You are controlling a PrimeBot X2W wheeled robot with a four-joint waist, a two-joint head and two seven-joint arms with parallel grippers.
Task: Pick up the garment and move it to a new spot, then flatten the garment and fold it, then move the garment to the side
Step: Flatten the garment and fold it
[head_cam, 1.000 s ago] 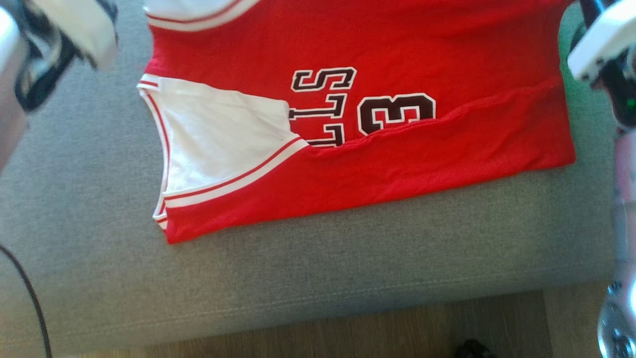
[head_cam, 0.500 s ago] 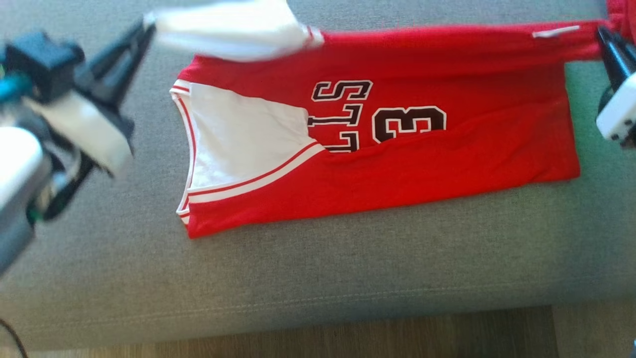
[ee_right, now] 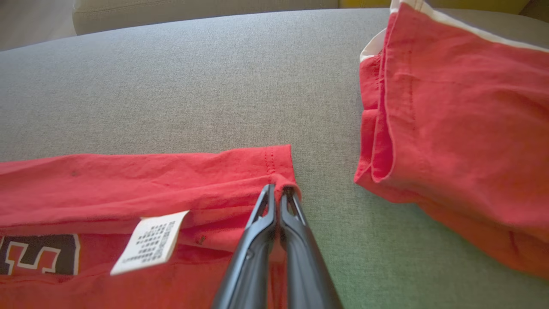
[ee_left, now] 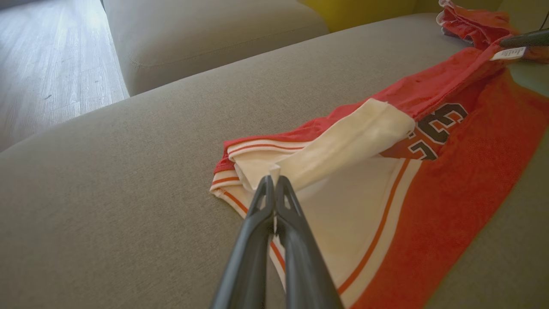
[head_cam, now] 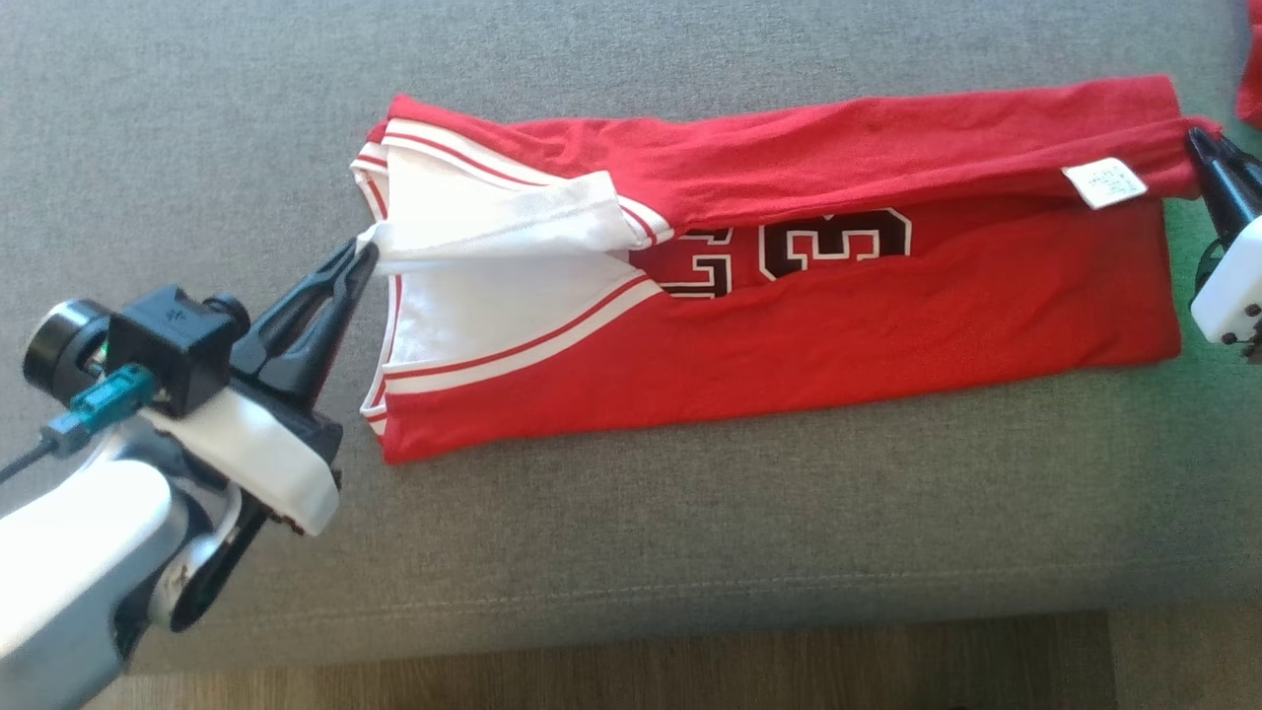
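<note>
Drawn lower over its lettering since the earlier frame, the far edge of the jersey [head_cam: 838, 325] is pinched twice: white shoulder corner by the left end effector [head_cam: 363, 254] at centre left, red hem corner by the right end effector [head_cam: 1198, 143] at upper right. It lies on the sofa [head_cam: 690, 552], long axis left to right, near edge toward the frame bottom. Lettering is half hidden; the right arm is cut off.

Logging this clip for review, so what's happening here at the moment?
The robot is mid-fold on a red and white jersey lying on a grey cushion. The left end effector pinches its white corner, the right end effector its red hem, with the far edge laid partly over the number. Another red garment lies nearby.
</note>
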